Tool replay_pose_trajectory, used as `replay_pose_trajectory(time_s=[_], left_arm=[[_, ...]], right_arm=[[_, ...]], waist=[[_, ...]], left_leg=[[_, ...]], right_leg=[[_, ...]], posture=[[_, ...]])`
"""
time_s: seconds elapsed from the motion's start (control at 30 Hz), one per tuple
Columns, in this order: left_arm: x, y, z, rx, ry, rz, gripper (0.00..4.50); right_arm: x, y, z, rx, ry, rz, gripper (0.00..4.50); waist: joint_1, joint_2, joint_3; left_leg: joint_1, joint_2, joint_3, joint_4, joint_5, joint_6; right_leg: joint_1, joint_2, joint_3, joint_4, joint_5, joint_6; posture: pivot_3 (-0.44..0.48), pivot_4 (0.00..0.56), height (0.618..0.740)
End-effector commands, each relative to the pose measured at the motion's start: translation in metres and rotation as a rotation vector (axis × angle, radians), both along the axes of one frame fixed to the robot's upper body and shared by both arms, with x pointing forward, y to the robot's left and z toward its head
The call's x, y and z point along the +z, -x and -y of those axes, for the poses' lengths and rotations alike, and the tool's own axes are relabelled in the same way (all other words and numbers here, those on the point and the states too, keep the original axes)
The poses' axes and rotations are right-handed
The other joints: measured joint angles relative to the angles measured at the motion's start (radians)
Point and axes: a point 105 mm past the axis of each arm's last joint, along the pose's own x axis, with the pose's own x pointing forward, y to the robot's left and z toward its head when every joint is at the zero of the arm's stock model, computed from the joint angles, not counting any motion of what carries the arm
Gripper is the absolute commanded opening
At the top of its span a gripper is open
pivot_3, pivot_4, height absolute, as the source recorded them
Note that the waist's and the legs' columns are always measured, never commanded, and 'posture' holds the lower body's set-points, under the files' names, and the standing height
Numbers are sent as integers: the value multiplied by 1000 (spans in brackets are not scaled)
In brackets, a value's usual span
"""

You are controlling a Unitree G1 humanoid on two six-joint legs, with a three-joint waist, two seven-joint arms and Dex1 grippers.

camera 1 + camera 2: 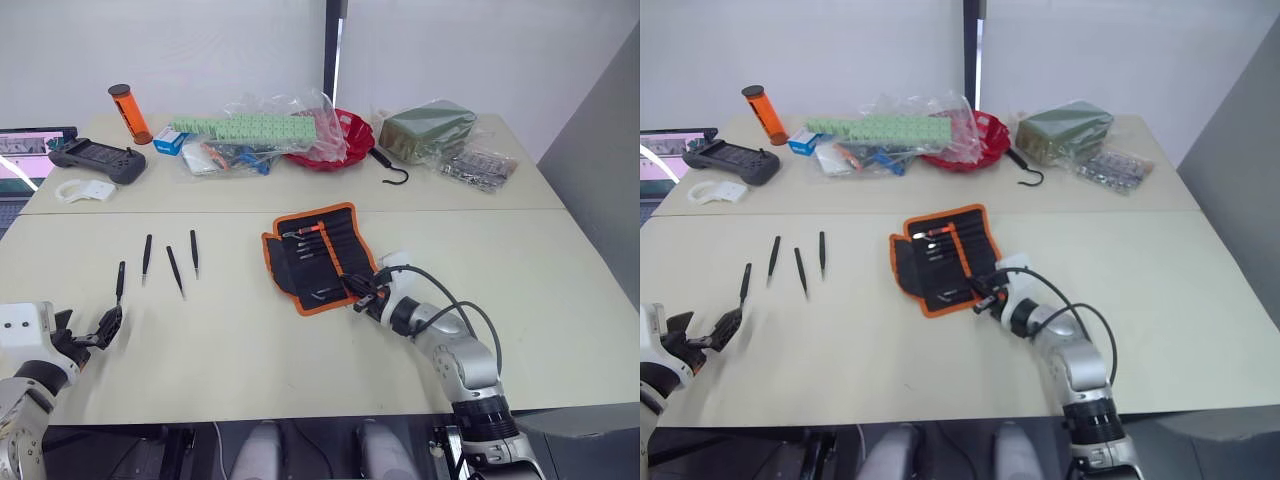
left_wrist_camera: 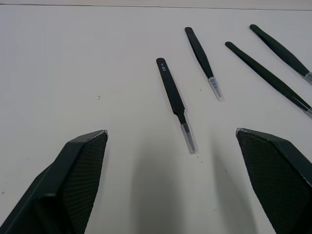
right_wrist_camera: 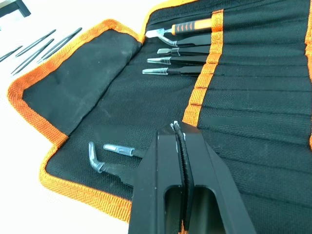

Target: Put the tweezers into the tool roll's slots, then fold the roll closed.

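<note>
The tool roll (image 1: 320, 255) lies open and flat at mid table, black with orange edging. Its slots (image 3: 258, 97) run beside an orange strip (image 3: 207, 63); an orange-handled tool (image 3: 195, 27) and several metal-tipped tools sit in them. One bent-tipped and one straight-tipped tool lie near the roll's near edge. My right gripper (image 1: 360, 292) is shut and hovers over that near corner (image 3: 179, 146); I cannot tell whether it pinches anything. Several loose tweezers (image 1: 146, 257) lie in a row on the left. My left gripper (image 1: 88, 330) is open just short of the nearest tweezers (image 2: 173, 95).
Along the back of the table stand an orange cylinder (image 1: 130, 112), a black controller (image 1: 97, 158), plastic bags with green parts (image 1: 245, 128), a red bowl (image 1: 345, 135), a black hook (image 1: 392, 170) and a dark green packet (image 1: 425, 128). A laptop (image 1: 20, 155) sits at the far left.
</note>
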Motion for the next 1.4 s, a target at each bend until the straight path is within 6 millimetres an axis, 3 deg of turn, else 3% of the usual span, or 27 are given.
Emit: replay_pose_trajectory(time_s=[0.03, 0.23, 0.4, 0.53, 0.77, 1.13, 1.4], left_arm=[[13, -4, 0, -13, -30, 35, 4471], [13, -7, 1, -25, -31, 35, 4471], [16, -13, 1, -19, -28, 31, 4471], [10, -24, -4, 28, -17, -10, 4471], [-11, -46, 7, 58, 46, -79, 4471], [-28, -30, 13, 101, 68, -100, 1020], [-23, -31, 15, 101, 67, -55, 1020]], right_arm=[[2, 3, -2, 6, 10, 26, 0], [-16, 4, 2, -11, 60, -17, 0], [-18, 4, 2, -9, 65, -26, 0], [-18, 4, 0, -3, 62, -26, 0], [-16, 3, -1, 1, 61, -20, 0], [-17, 5, 4, -9, 66, -24, 0], [-14, 3, 2, 5, 67, -15, 0]], waist=[[-1, 0, 0], [-1, 0, 0], [0, -1, -1], [1, -1, -1], [-1, -2, -1], [2, 0, -3], [2, 1, -3]], left_leg=[[0, 0, 0, 0, 0, 0], [1, 0, 0, 0, 0, 0], [1, 0, 0, 0, 0, 0], [2, 0, 0, 0, 0, 0], [2, 0, 0, 0, 0, 0], [4, 0, 2, -2, 0, 0], [5, 0, 2, -2, 0, 0]], right_leg=[[0, 0, 0, 0, 0, 0], [0, 0, 0, 0, 0, 0], [1, 0, 0, 0, 0, 0], [1, 0, 0, 0, 0, 0], [1, 1, 0, 1, 0, 0], [2, -1, 0, 0, 0, 0], [3, 0, 0, 0, 0, 0]], posture=[[0, 150, 740], [0, 150, 740], [0, 150, 740], [0, 150, 740], [0, 150, 740], [0, 150, 740], [0, 150, 740]])
